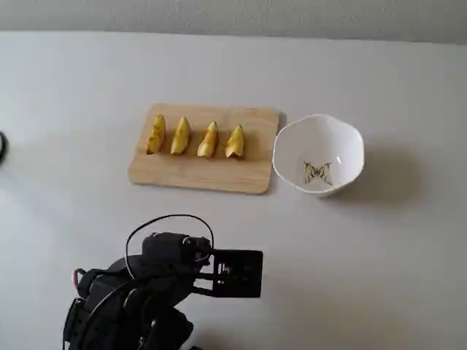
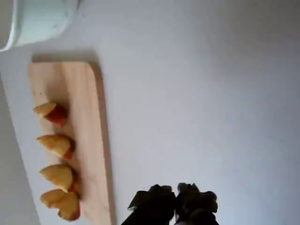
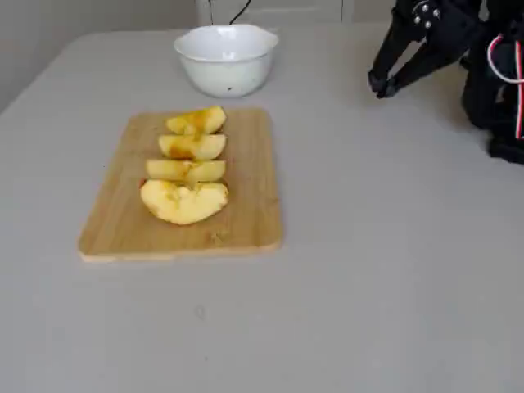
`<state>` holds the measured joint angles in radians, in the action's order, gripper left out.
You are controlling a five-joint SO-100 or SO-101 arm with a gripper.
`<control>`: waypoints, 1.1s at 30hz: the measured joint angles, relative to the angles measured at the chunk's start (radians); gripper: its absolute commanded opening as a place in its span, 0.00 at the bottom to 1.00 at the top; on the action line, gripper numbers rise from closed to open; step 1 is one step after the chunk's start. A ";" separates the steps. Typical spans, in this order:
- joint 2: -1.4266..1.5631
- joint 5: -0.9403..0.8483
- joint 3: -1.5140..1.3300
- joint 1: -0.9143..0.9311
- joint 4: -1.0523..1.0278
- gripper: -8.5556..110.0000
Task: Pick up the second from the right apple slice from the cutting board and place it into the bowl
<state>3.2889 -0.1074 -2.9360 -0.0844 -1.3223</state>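
Four pale-yellow apple wedges lie in a row on the tan cutting board (image 1: 197, 173). The apple slice (image 1: 208, 139) second from the right in the fixed view from above is the second one from the bowl in the other views (image 3: 192, 146) (image 2: 57, 144). The white bowl (image 1: 318, 131) with a butterfly on its bottom stands just right of the board and holds nothing. My gripper (image 3: 381, 83) hovers over bare table, well away from board and bowl, its fingertips together and empty. In the wrist view the gripper (image 2: 176, 201) shows at the bottom edge.
The black arm (image 1: 146, 292) with a looping cable sits at the table's near edge in the fixed view from above. Bare grey table surrounds the board and bowl. A dark object (image 1: 2, 146) peeks in at the left edge.
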 measured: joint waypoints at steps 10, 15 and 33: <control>0.000 0.000 0.000 0.000 0.000 0.07; 0.000 0.000 0.000 0.000 0.000 0.07; 0.000 -0.006 0.000 -0.025 0.000 0.07</control>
<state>3.2889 -0.1135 -2.9360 -0.1089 -1.3223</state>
